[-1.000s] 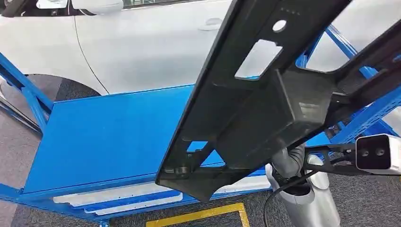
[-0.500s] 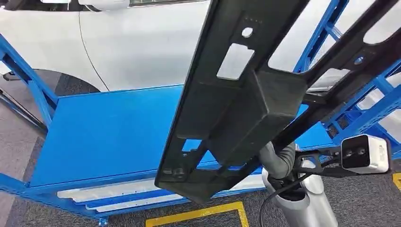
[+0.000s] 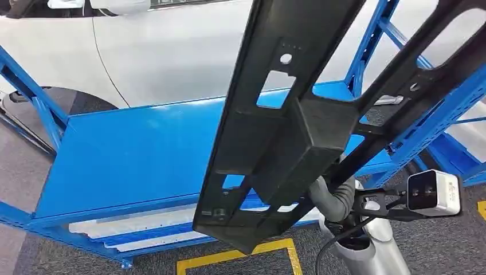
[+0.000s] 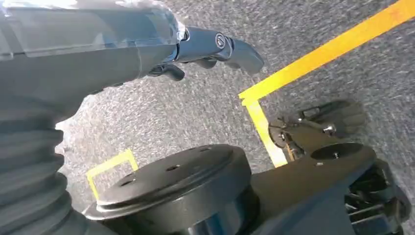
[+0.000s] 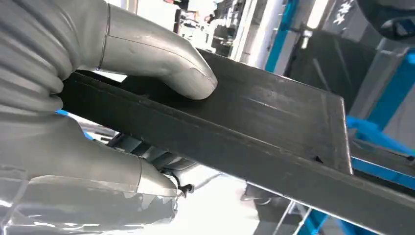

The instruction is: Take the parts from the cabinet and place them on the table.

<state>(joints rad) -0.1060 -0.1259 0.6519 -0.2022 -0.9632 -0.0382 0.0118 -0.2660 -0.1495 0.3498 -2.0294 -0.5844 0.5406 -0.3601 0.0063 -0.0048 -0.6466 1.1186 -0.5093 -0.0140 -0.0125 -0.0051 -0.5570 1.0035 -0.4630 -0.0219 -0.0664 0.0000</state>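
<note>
Right hand [image 5: 88, 103] grips the black part [image 3: 286, 132], thumb pressed on the upper face of one of its flat bars and the rest of the hand wrapped under that bar. In the head view the part is a long plastic frame with rectangular cut-outs and a boxy block at its middle; it is held up in the air, tilted, its lower end near the yellow floor tape [image 3: 240, 260] and its upper end running out past the top of the picture. It hangs above the near edge of the blue counter [image 3: 126, 154] without touching it, and hides much of the counter's right side. The right arm [image 3: 367, 246] rises from below, with its wrist camera [image 3: 434, 192] just to the right of the part.

Left hand [image 4: 147, 49] hangs over grey carpet [image 4: 195, 107] with yellow tape lines; it holds nothing, and its dark fingers [image 4: 230, 46] reach forward, slightly curled and apart.

Behind the counter stands a white car [image 3: 172, 51]. Blue rack posts [image 3: 367, 51] rise at the right, and a blue frame leg [image 3: 34, 103] slants at the left.
</note>
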